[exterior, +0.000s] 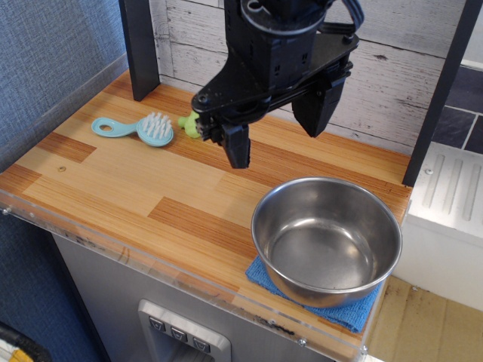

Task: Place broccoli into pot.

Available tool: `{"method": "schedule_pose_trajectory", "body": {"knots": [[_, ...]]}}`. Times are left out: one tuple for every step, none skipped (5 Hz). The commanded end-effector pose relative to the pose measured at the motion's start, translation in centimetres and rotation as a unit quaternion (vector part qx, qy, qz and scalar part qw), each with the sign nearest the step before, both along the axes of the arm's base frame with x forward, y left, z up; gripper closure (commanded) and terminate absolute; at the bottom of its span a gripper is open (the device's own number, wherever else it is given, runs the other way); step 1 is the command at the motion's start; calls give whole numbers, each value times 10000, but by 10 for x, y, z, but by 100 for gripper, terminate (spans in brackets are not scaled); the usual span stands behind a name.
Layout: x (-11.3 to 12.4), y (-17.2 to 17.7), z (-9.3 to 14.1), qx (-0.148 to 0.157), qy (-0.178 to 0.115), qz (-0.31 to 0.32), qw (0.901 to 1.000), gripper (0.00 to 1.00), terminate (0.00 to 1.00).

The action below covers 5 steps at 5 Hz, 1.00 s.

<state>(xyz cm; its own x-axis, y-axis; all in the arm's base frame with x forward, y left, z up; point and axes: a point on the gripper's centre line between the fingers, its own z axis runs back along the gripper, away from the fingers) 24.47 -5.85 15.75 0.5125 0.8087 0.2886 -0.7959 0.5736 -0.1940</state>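
The broccoli (188, 124) is a small lime-green lumpy piece on the wooden counter near the back, partly hidden behind my left finger. My black gripper (278, 137) hangs above the counter with its jaws wide apart and nothing between them. Its left finger (237, 148) is just right of the broccoli; it is well above it and they do not touch. The pot (326, 240) is a large shiny steel bowl at the front right, empty, standing below and to the right of the gripper.
A light blue brush (137, 129) with white bristles lies just left of the broccoli. A blue cloth (355, 313) lies under the pot. Dark posts (139, 49) stand at the back left and right. The counter's front edge (136, 253) drops off.
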Motion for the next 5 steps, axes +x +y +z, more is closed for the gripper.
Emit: {"method": "schedule_pose_trajectory", "body": {"knots": [[0, 0, 0, 0, 0, 0, 10000, 0, 0], [13, 11, 0, -25, -14, 270, 9996, 0, 0], [22, 21, -2, -110, -78, 518, 9986, 0, 0], [37, 34, -12, -124, -48, 679, 9976, 0, 0], [52, 52, -19, -234, -212, 930, 9952, 0, 0]]}}
